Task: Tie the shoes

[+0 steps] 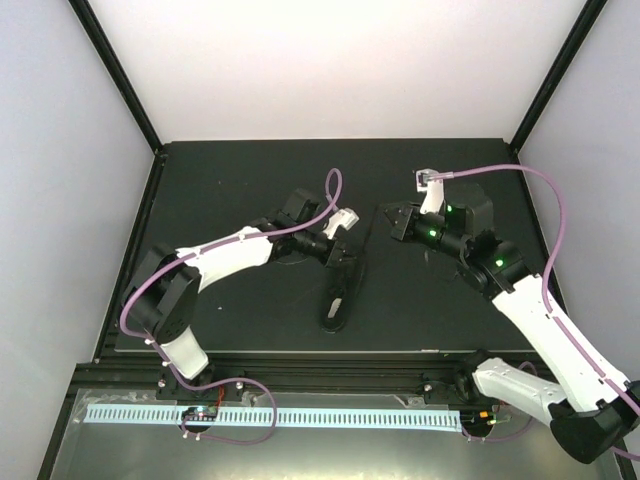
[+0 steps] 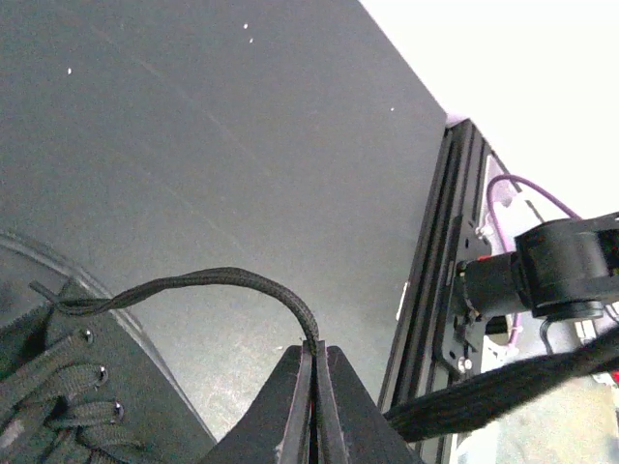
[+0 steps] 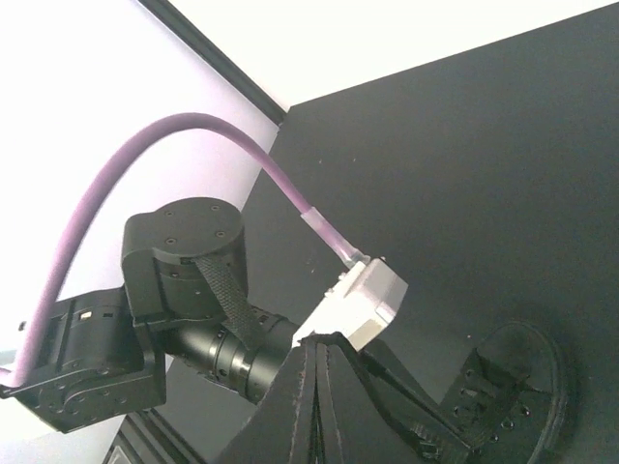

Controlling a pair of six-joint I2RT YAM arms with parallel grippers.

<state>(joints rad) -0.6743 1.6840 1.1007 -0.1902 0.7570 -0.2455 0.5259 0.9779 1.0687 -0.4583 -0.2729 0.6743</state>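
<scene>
The small black shoe (image 1: 338, 298) lies on the black mat (image 1: 230, 180) between the arms, with its pale lining showing. My left gripper (image 1: 348, 258) is just above the shoe's far end. In the left wrist view it (image 2: 316, 346) is shut on a black lace (image 2: 222, 278) that arcs back to the eyelets of the shoe (image 2: 58, 406). My right gripper (image 1: 394, 222) is to the shoe's upper right. In the right wrist view it (image 3: 322, 338) is shut on the other thin lace (image 3: 372, 377), which runs down to the shoe (image 3: 508, 382).
Black frame posts (image 1: 120, 75) stand at the mat's back corners against white walls. A metal rail (image 1: 300, 352) runs along the mat's near edge, with a white perforated strip (image 1: 300, 416) below it. The two wrists are close together over the shoe.
</scene>
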